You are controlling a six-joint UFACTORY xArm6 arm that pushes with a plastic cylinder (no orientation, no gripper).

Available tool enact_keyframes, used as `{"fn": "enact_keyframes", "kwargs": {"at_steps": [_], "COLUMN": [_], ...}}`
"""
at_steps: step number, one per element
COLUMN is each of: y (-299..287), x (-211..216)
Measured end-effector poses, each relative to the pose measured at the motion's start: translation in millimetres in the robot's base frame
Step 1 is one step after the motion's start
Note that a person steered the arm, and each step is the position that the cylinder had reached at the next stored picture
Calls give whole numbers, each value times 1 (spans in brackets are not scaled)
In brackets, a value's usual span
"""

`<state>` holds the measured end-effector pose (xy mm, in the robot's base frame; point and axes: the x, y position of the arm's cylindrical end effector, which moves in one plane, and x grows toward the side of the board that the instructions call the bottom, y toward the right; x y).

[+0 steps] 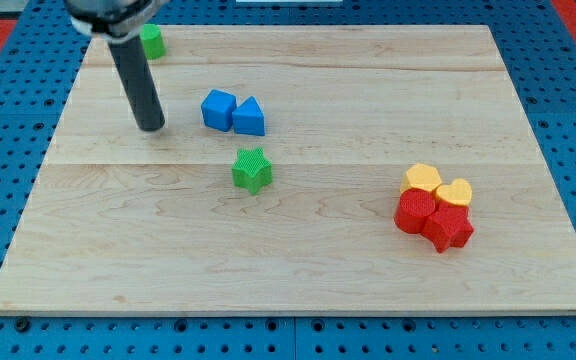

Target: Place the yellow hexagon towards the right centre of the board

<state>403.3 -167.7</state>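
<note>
The arm's best approach, judging from the layout, is to bring the tip round to the view's left of the yellow hexagon block (423,178) and nudge it gently rightward and slightly toward the view's top, slipping it free without dragging its neighbours. Nearest the view's bottom sit the red star-shaped block (451,228) and red cylinder block (415,211); just behind, touching them, lie the hexagon and the yellow heart-shaped block (456,191), low on the right of the wooden board (298,280). The hexagon looks small, bright and flat-topped. Further off stands the green star block (252,169); beyond it the rod's tip (152,128), with no fingers to open or close, holds nothing, well apart from the cluster.
</note>
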Motion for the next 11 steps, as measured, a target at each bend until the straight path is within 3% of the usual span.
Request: {"fn": "enact_keyframes", "kwargs": {"at_steps": [1, 2, 5, 8, 10, 11], "y": [17, 104, 295, 350, 387, 407], "x": [69, 117, 97, 41, 48, 29]}}
